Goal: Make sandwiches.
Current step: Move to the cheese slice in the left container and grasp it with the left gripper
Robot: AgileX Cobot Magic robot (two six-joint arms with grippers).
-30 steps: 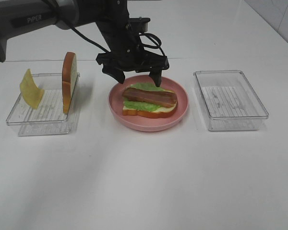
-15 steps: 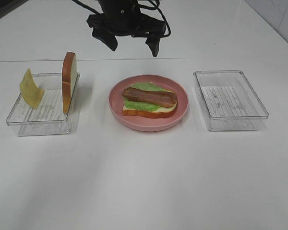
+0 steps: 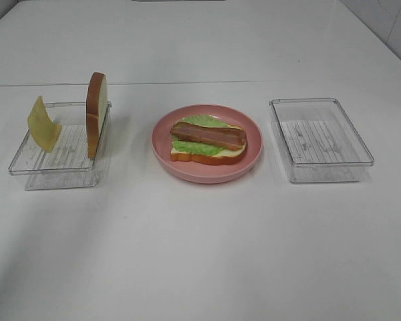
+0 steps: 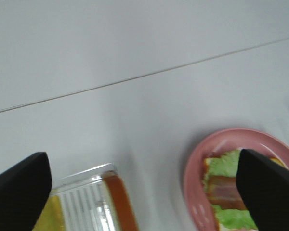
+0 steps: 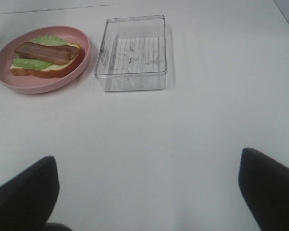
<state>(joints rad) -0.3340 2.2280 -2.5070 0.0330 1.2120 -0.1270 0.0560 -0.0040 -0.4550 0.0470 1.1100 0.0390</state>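
We see neither arm from overhead. The left gripper (image 4: 142,183) hangs high with its jaws wide apart and nothing between them, and the right gripper (image 5: 147,185) is likewise spread and holds nothing. Below and ahead of the left gripper sits the half-built sandwich (image 3: 207,142) on its pink plate (image 3: 207,177), with lettuce (image 4: 227,161) and meat strips (image 4: 227,191) on a bottom slice and no top yet. Near that plate, also beneath the left gripper, a clear tray (image 3: 27,168) holds the upright bread slice (image 3: 96,114). The cheese slice (image 3: 43,124) leans at the tray's end farther from the plate. We judge the cheese to be the next pick. It should go well if the jaws come down over the thin edge standing proud of the tray wall, close across the flat faces and lift straight up before crossing to the plate, so the bread beside it is not knocked over. A second clear tray (image 5: 132,53) lies ahead of the right gripper, with the plate just beside it toward the left arm's side. The white table (image 3: 200,254) is smooth and faintly glossy, and a thin seam crosses it beyond the plate; little of the room shows.
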